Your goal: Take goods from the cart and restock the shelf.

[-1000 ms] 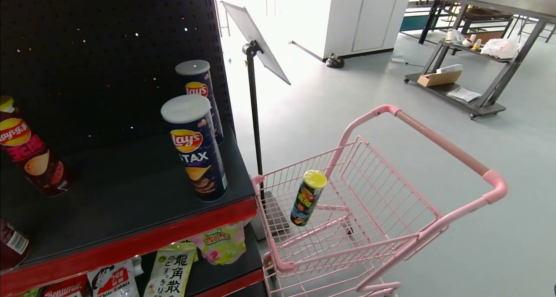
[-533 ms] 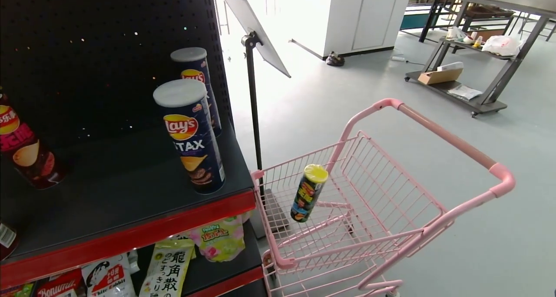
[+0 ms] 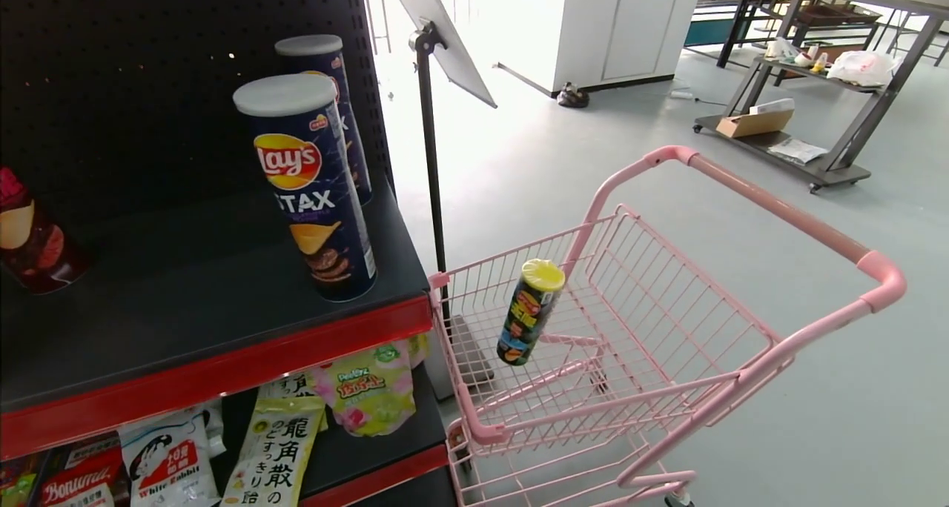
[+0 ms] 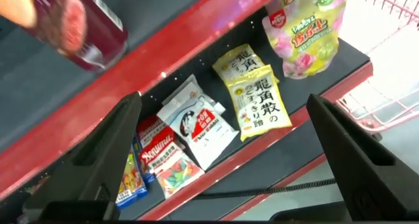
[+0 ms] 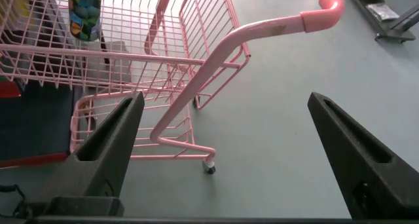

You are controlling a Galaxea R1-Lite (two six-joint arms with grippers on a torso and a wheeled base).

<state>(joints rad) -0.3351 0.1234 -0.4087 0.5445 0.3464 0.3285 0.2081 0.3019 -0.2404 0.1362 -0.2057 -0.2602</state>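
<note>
A slim can with a yellow lid (image 3: 528,314) leans upright inside the pink cart (image 3: 771,210); the right wrist view shows the can (image 5: 85,11) behind the cart's wire wall (image 5: 131,54). The black shelf (image 3: 185,307) with a red front edge carries two dark blue chip cans (image 3: 311,196) and a dark red can (image 3: 30,240). My left gripper (image 4: 226,155) is open, hanging before the lower shelf's snack bags (image 4: 258,99), below the red edge (image 4: 163,60). My right gripper (image 5: 229,155) is open above the floor beside the cart.
Snack bags (image 3: 274,448) fill the lower shelf. A sign stand's pole (image 3: 430,158) rises between shelf and cart. A rolling rack (image 3: 801,121) and a white cabinet (image 3: 623,25) stand far back. Bare floor lies right of the cart.
The whole head picture has shifted, so the camera has moved; the shelf cans now look nearer. The cans and the cart keep their places.
</note>
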